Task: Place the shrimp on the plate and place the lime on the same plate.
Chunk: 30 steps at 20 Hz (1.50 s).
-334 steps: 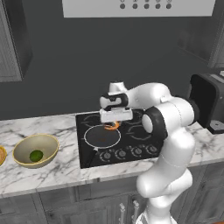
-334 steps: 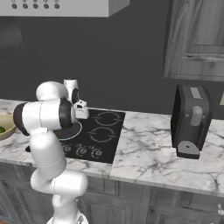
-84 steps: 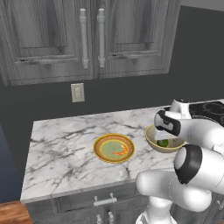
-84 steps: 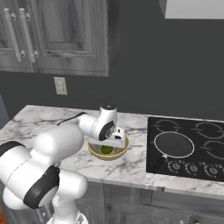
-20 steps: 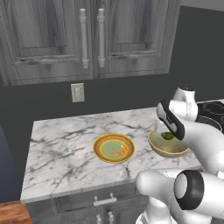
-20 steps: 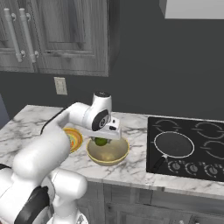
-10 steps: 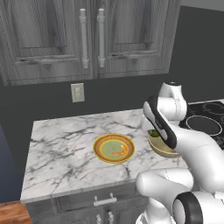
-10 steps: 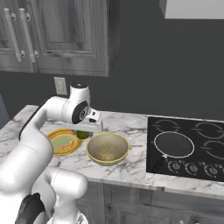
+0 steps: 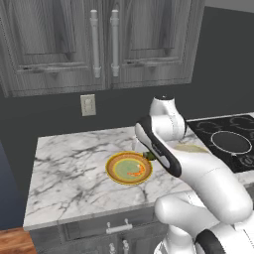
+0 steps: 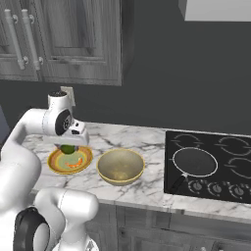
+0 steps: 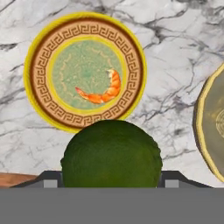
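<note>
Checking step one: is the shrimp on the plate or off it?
On it. The shrimp lies in the pale green centre of the plate; the lime is in the gripper.

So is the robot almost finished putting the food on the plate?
Nearly. The shrimp already lies on the plate, in its green middle. The gripper holds the lime above the plate's edge, not on it yet. The bowl beside the plate looks empty. What is left: lower the lime onto the plate and let go.
</note>
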{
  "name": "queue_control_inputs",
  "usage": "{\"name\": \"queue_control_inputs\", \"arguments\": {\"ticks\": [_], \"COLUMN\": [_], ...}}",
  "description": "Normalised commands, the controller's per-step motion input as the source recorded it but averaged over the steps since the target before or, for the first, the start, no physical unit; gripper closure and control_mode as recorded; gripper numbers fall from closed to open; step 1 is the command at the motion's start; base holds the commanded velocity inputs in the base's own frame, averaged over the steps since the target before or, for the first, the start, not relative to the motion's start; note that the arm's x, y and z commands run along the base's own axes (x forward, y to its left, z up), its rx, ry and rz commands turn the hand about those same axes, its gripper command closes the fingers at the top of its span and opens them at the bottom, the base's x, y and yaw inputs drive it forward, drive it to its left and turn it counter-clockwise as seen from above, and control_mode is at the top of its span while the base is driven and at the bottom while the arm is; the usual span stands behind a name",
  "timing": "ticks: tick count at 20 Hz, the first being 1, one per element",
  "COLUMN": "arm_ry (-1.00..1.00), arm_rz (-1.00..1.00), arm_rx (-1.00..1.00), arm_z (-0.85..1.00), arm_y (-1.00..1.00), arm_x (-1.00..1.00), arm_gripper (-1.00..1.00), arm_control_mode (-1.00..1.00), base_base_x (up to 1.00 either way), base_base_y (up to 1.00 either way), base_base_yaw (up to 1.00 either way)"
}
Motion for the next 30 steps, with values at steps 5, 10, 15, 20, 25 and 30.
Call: {"name": "queue_control_inputs", "arguments": {"ticks": [5, 10, 15, 20, 25, 30], "arm_ry": [0.0, -0.02, -0.03, 0.0, 0.0, 0.0], "arm_rz": [0.06, 0.03, 0.0, 0.0, 0.0, 0.0], "arm_rx": [0.0, 0.0, 0.0, 0.0, 0.0, 0.0], "arm_z": [-0.41, -0.41, -0.27, -0.18, -0.28, -0.3], "arm_y": [0.65, 0.27, 0.0, 0.0, 0.08, 0.15], "arm_x": [0.03, 0.27, 0.35, 0.43, 0.34, 0.36], "arm_gripper": [1.0, 1.0, 1.0, 1.0, 1.0, 1.0], "arm_control_mode": [-1.0, -1.0, -1.0, -1.0, -1.0, -1.0], "base_base_x": [0.0, 0.0, 0.0, 0.0, 0.0, 0.0], "base_base_y": [0.0, 0.0, 0.0, 0.0, 0.0, 0.0], "base_base_yaw": [0.0, 0.0, 0.0, 0.0, 0.0, 0.0]}}
